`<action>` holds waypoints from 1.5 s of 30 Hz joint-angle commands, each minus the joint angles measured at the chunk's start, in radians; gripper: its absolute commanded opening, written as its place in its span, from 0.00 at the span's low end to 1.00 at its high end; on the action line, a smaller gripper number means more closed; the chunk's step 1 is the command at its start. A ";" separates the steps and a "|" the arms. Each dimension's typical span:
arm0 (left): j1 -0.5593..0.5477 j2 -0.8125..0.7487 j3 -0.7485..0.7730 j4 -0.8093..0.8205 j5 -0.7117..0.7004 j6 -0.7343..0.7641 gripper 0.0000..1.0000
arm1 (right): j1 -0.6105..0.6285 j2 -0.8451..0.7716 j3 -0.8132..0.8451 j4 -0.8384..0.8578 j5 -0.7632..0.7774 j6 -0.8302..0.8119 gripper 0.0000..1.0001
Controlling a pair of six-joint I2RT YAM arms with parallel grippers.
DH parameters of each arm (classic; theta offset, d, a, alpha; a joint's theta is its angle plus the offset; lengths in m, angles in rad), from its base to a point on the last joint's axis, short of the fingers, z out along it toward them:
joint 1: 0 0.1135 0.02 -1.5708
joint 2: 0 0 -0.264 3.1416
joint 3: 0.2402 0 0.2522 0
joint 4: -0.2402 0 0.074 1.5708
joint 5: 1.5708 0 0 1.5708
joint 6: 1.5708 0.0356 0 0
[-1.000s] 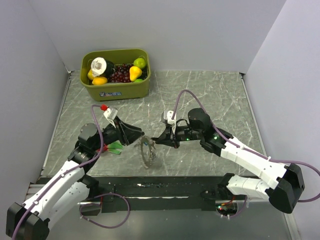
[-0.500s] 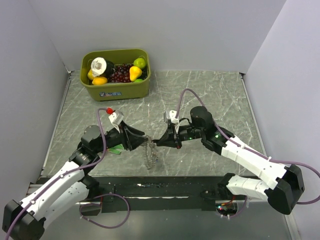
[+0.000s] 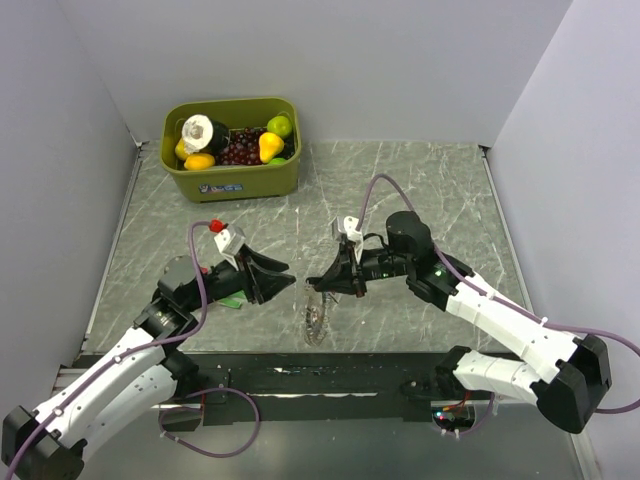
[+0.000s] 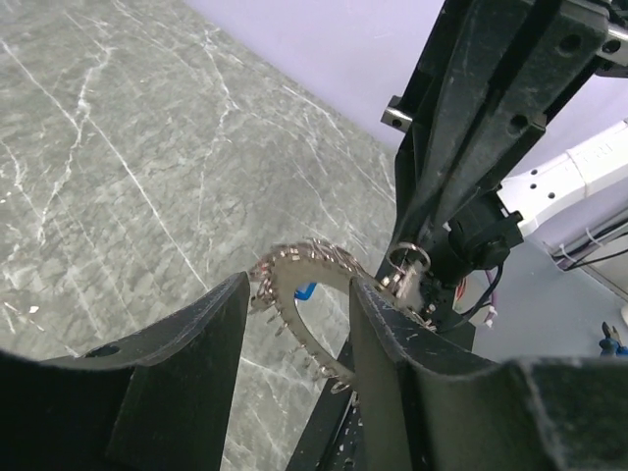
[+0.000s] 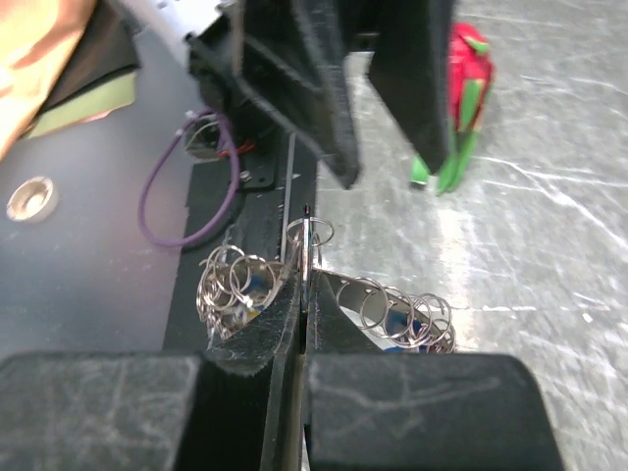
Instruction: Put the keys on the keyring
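Grey metal rings, linked into a limp loop, make up the keyring (image 3: 315, 312). It hangs over the table (image 3: 420, 190) between the two arms, pinched at one small ring by the right gripper (image 5: 306, 280), whose jaws are fully closed on it. The left gripper (image 3: 287, 281) stands half open just beside the loop, holding nothing. A blue key head (image 4: 306, 290) shows among the rings. The keyring looks light, floppy and slippery, so gripping a single ring edge-on seems safest.

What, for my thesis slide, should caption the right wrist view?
Right end effector pinching the keyring, facing the open left end effector.
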 commanded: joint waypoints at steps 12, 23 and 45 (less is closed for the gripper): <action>-0.033 0.054 0.142 -0.104 -0.040 0.020 0.53 | 0.002 -0.049 0.042 0.129 0.552 0.296 0.00; -0.168 0.176 0.187 -0.103 -0.125 0.067 0.55 | 0.022 -0.017 0.075 0.098 0.733 0.378 0.00; -0.270 0.275 0.000 0.317 -0.516 0.064 0.71 | 0.063 -0.023 0.086 0.069 0.794 0.414 0.00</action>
